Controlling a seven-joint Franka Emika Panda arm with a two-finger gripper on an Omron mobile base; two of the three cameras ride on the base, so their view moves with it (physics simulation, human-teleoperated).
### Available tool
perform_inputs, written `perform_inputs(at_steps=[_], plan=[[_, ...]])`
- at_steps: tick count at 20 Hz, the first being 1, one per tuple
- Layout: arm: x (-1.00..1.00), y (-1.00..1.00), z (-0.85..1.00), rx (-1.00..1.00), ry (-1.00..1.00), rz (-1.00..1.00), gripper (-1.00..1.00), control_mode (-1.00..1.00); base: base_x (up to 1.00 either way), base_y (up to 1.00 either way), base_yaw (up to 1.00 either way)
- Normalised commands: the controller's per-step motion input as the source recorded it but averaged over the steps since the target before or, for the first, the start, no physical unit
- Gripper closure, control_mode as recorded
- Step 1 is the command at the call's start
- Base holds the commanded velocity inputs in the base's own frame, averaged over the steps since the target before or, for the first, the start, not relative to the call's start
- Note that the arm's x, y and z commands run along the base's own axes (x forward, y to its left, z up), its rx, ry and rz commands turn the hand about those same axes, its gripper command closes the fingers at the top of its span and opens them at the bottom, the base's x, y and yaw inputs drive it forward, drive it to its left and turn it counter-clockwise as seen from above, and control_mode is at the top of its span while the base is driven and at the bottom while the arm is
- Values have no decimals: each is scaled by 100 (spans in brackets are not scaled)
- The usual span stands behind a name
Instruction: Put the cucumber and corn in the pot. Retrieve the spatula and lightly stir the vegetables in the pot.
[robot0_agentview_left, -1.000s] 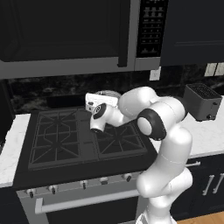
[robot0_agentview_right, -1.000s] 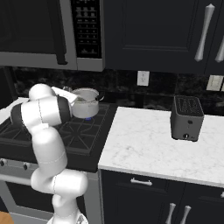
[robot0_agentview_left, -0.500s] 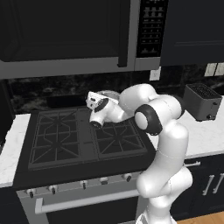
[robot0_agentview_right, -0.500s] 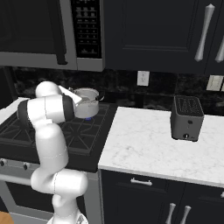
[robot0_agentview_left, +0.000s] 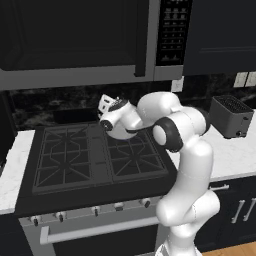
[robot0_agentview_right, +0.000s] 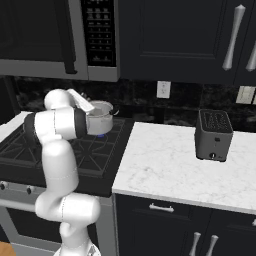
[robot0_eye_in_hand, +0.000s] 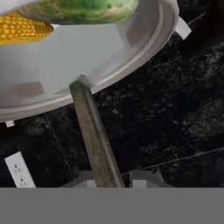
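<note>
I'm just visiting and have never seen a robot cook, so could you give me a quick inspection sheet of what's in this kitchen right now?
Surface: black gas stove, white marble counter.
Job's things: steel pot on a back burner, holding the cucumber and corn; spatula handle reaches over the pot's rim.
Clutter: toaster on the counter.
Grippers: gripper, fingers either side of the spatula handle; grip unclear.
Cables: nothing seen.
Surroundings: microwave above, dark cabinets, wall outlet.

The pot (robot0_eye_in_hand: 109, 57) is gleaming silver, holding yellow corn (robot0_eye_in_hand: 22, 28) and mottled green cucumber (robot0_eye_in_hand: 83, 11). The bench (robot0_agentview_right: 165, 165) is showing white marble, veined grey.
</note>
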Motion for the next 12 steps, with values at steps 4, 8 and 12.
perform_inputs(at_steps=[4,8,12], plan=[[27,-21,-53,13,9,-3,100,-100,0,0,0],[27,-18,-74,11,9,-1,100,-100,0,0,0],[29,-9,-72,7,8,0,100,-100,0,0,0]])
